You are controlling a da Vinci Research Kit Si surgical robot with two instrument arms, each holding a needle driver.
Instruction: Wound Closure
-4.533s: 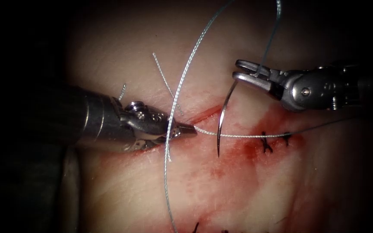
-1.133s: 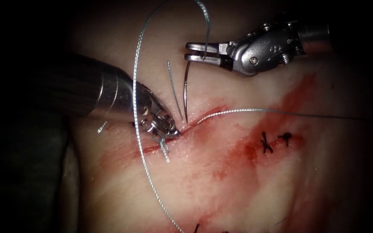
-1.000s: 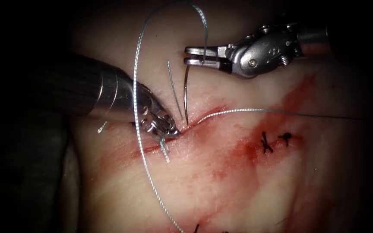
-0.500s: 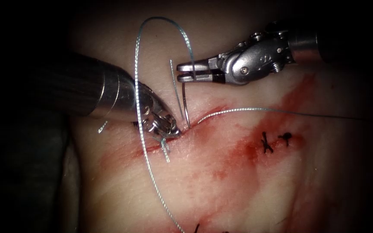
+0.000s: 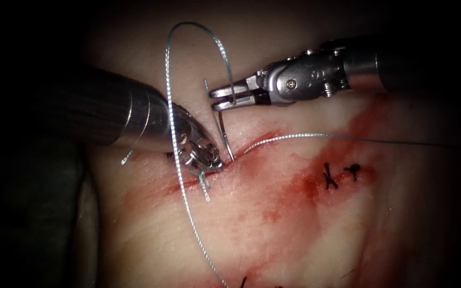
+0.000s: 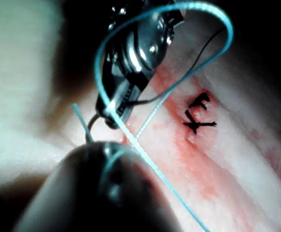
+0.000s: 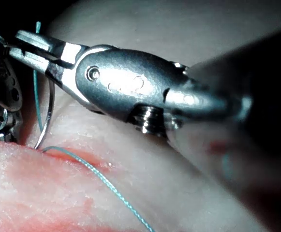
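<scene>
My right tool (image 5: pixel 217 100) comes in from the right, its jaws shut on the curved needle (image 5: pixel 225 133) near its rear end. The needle hangs steeply, and its tip touches the tissue (image 5: pixel 273 229) at the cut's upper lip, just right of my left tool (image 5: pixel 206 159). The left tool's jaws pinch the tissue at the cut's edge. From the right jaws the thread (image 5: pixel 173 133) loops up, over the left tool and down to the front. The right wrist view shows the needle (image 7: pixel 47 121) under the right tool's jaws (image 7: pixel 31 48).
A second strand of thread (image 5: pixel 305 136) leaves the cut and runs off to the right. Two black stitches (image 5: pixel 329 176) sit right of it amid red fluid. Short cut ends of thread lie beside the left tool. The left shaft covers the tissue's left side.
The right tool moved left and down, tilting the needle and bringing its tip to the cut beside the left jaws. Since 4.5 s ago the left tool let go of the thread.
</scene>
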